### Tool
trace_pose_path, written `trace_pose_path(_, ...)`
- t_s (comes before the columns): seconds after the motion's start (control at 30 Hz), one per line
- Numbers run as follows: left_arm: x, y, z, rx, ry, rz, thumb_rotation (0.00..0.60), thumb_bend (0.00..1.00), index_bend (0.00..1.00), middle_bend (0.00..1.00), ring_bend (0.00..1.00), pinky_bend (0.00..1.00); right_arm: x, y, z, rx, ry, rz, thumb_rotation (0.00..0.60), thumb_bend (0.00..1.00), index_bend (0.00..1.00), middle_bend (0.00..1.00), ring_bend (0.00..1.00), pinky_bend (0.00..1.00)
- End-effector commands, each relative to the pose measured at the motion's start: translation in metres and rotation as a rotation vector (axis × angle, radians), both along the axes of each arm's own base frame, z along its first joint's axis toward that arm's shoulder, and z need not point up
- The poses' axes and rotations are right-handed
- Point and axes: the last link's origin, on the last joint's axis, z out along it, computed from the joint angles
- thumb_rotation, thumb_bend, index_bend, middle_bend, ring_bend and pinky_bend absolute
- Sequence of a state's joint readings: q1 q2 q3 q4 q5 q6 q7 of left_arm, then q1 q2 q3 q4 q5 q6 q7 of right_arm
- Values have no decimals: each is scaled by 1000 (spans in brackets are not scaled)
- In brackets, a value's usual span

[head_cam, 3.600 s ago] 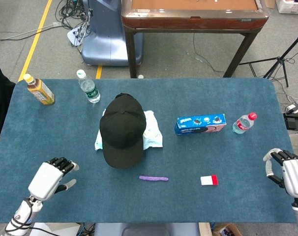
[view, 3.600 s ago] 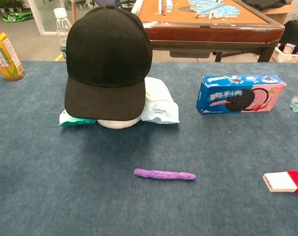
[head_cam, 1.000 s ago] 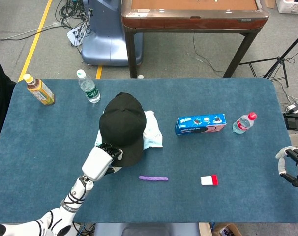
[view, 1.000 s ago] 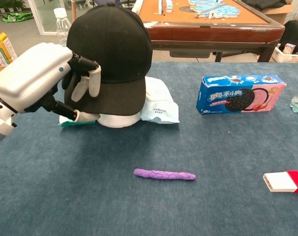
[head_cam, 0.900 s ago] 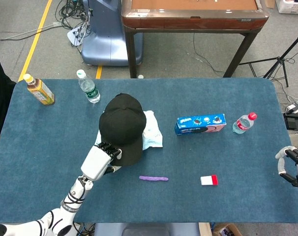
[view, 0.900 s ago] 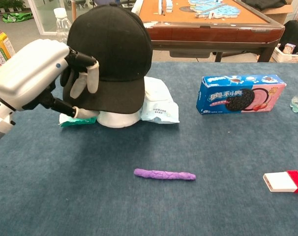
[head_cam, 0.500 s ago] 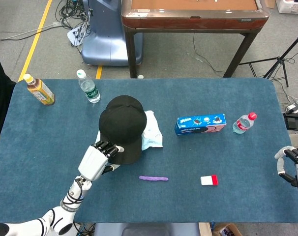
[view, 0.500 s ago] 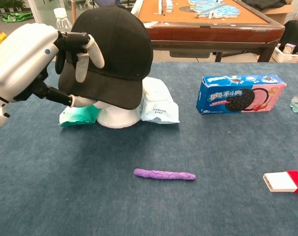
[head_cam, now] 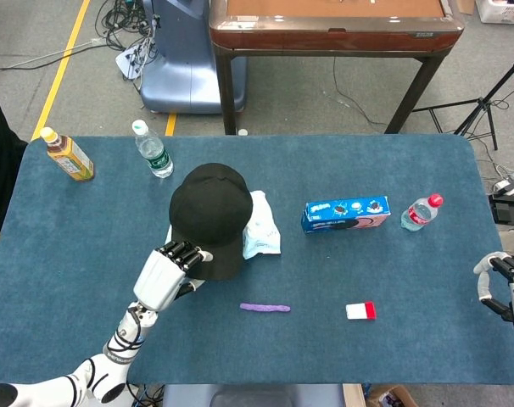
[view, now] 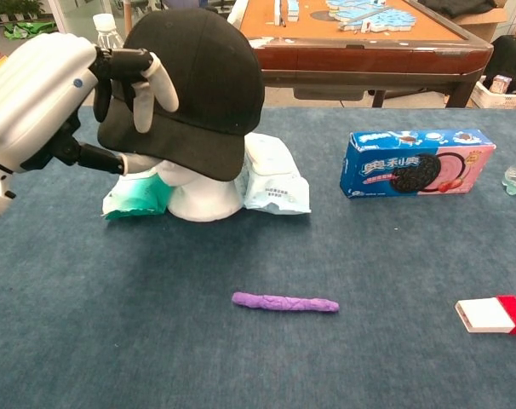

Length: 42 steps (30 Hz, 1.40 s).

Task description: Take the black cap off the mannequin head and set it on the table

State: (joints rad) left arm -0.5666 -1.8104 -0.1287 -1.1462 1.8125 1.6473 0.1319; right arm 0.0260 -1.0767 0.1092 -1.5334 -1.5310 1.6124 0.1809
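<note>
Left hand [view: 66, 94] grips the cap [view: 190, 81] at its brim, fingers [view: 147, 85] over the top of the brim and thumb beneath it, at about 9 o'clock of the head [view: 203, 192] in chest view. Cap is tilted: brim side raised, white base of the head exposed below it, crown apparently resting on the head.

Right hand [head_cam: 503, 288] sits at the 3 o'clock edge of the worktop [head_cam: 410, 339] in head view, well apart from everything, fingers curled in loosely, holding nothing.

Progress, judged: grasp made, lift begun, cap not yet free. Left to do: clear the crown off the head, carry it to bare worktop, set down, release. Bare cloth lies at 6 to 8 o'clock of the head.

Nearby: white packet [view: 275, 179] just beside the head at 3 o'clock; green packet [view: 134, 196] at 9 o'clock, under the raised brim; purple stick [view: 283, 302] at 6 o'clock.
</note>
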Motion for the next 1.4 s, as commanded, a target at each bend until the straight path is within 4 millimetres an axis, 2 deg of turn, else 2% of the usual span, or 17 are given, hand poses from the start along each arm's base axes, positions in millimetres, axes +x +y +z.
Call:
trace_pose_path(0.03, 0, 0, 1, 1, -6, -2, 600, 291, 504, 622, 503, 628, 0, 0, 0, 1, 0, -1, 600, 464, 545, 476, 463, 598)
trace_pose_path(0.37, -1, -1, 1, 3, -6, -10, 600, 441, 558, 622, 503, 627, 0, -1, -1, 3, 2, -3, 600, 464, 545, 476, 463, 598)
trace_pose_path(0.8, 2, 2, 6, 42, 36, -43, 600, 447, 631, 622, 503, 627, 0, -1, 0, 2, 2, -4, 600, 463, 545, 476, 463, 598)
trace_pose_path(1.4, 14, 9, 34, 154, 55, -80, 600, 449, 637, 622, 503, 627, 0, -1, -2, 5, 6, -6, 600, 463, 545, 476, 463, 598)
